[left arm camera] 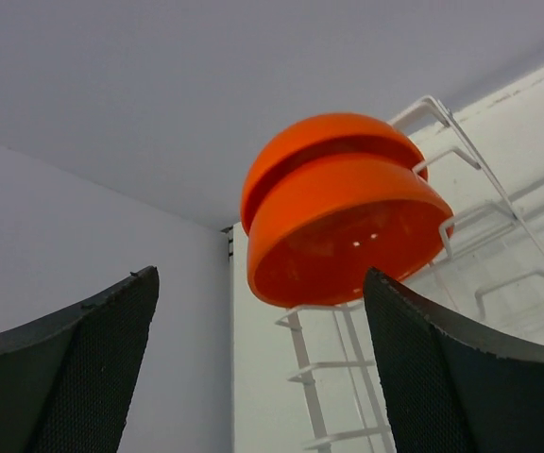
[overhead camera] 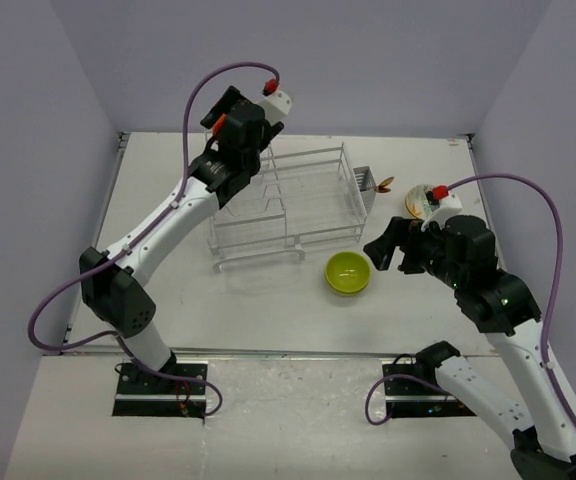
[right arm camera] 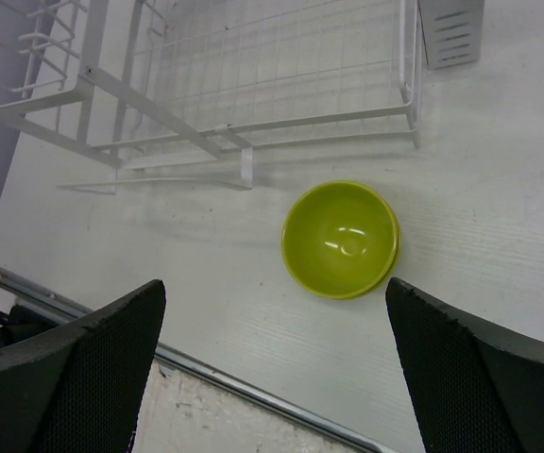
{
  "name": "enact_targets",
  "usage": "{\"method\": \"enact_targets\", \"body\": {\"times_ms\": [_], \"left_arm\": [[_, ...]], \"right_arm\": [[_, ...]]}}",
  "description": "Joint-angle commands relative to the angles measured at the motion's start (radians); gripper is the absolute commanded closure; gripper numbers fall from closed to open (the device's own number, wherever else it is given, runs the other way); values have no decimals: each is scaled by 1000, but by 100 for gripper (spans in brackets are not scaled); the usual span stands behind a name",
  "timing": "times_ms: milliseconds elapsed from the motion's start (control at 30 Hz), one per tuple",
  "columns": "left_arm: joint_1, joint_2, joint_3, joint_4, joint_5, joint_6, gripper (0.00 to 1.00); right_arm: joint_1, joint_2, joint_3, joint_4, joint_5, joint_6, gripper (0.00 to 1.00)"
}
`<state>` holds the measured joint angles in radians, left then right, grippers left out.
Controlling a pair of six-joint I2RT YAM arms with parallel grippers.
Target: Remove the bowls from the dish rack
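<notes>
The white wire dish rack (overhead camera: pixel 298 205) stands mid-table. In the left wrist view an orange-red bowl (left arm camera: pixel 348 231) stands on edge in the rack's slotted end (left arm camera: pixel 461 160), with a second orange-red rim close behind it. My left gripper (left arm camera: pixel 263 377) is open and empty, just short of it; in the top view it (overhead camera: pixel 240 135) hangs over the rack's left end and hides the bowl. A lime-green bowl (overhead camera: pixel 349 272) sits upright on the table in front of the rack. My right gripper (right arm camera: pixel 272 377) is open and empty above it (right arm camera: pixel 341 239). A flower-patterned bowl (overhead camera: pixel 421 198) sits behind my right arm.
The rack's cutlery basket (overhead camera: pixel 361 180) hangs on its right end, also in the right wrist view (right arm camera: pixel 451 33). A small brown thing (overhead camera: pixel 386 184) sticks out of it. Walls close the table at the back and both sides. A metal strip (overhead camera: pixel 288 352) marks the table's near edge.
</notes>
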<state>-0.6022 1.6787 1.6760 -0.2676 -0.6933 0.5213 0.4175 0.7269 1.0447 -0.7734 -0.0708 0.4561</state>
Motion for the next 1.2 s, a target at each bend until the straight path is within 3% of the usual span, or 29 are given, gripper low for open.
{"method": "enact_targets", "body": {"times_ms": [0, 100, 400, 567, 867, 1167], "left_arm": [[31, 18, 88, 133, 7, 79, 12], [54, 53, 105, 126, 54, 52, 16], [104, 127, 123, 110, 95, 5, 53], [108, 128, 113, 99, 126, -14, 61], [108, 115, 91, 93, 144, -37, 100], [104, 16, 80, 85, 100, -56, 100]], "right_arm": [[-2, 5, -6, 34, -40, -2, 1], [-2, 2, 5, 29, -32, -11, 1], [-2, -44, 46, 14, -30, -34, 1], [-2, -46, 57, 16, -32, -36, 1], [-2, -47, 51, 23, -32, -45, 1], [-3, -35, 52, 45, -50, -42, 1]]}}
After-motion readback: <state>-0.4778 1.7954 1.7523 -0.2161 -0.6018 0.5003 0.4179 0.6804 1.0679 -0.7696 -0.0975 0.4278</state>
